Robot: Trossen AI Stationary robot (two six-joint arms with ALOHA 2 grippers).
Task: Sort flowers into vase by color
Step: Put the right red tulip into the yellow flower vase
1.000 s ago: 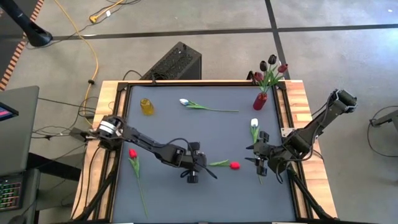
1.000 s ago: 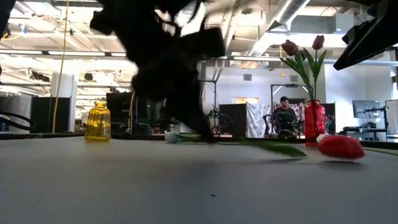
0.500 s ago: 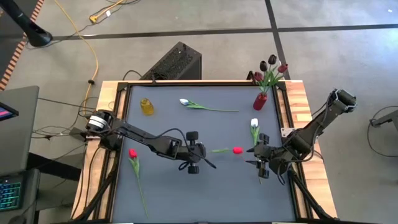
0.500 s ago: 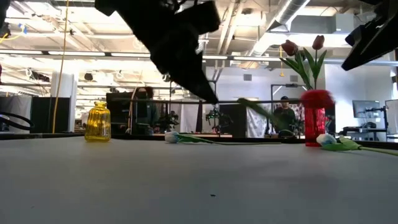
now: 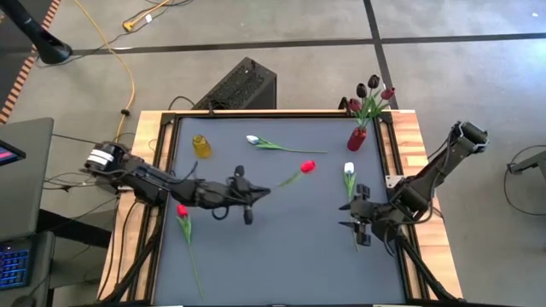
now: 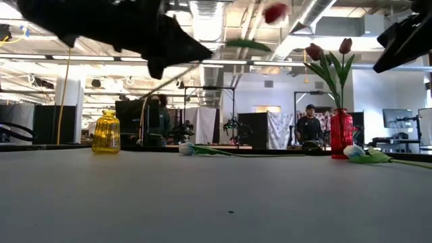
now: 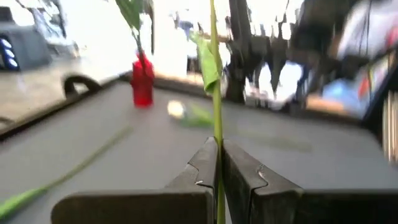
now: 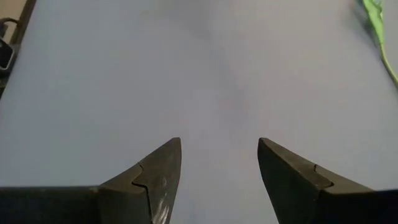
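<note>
The left gripper (image 5: 252, 194) pinches the red tulip (image 5: 307, 167) low on its stem, bud raised off the table (image 5: 281, 256) (probably so it clears it on the way to the yellow vase), while the right gripper (image 5: 356, 223), fingers spread, waits beside a white tulip (image 5: 348, 170).

Right claw (image 8: 219, 165) spread above grey table (image 8: 186, 68), green stem (image 8: 380, 34) nearby.

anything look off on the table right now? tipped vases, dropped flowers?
Nothing stands out. The red vase and yellow vase both stand upright. Three tulips lie flat on the mat, unsorted rather than spilled. The left gripper is shut on the stem of a red tulip, held up off the mat.
</note>
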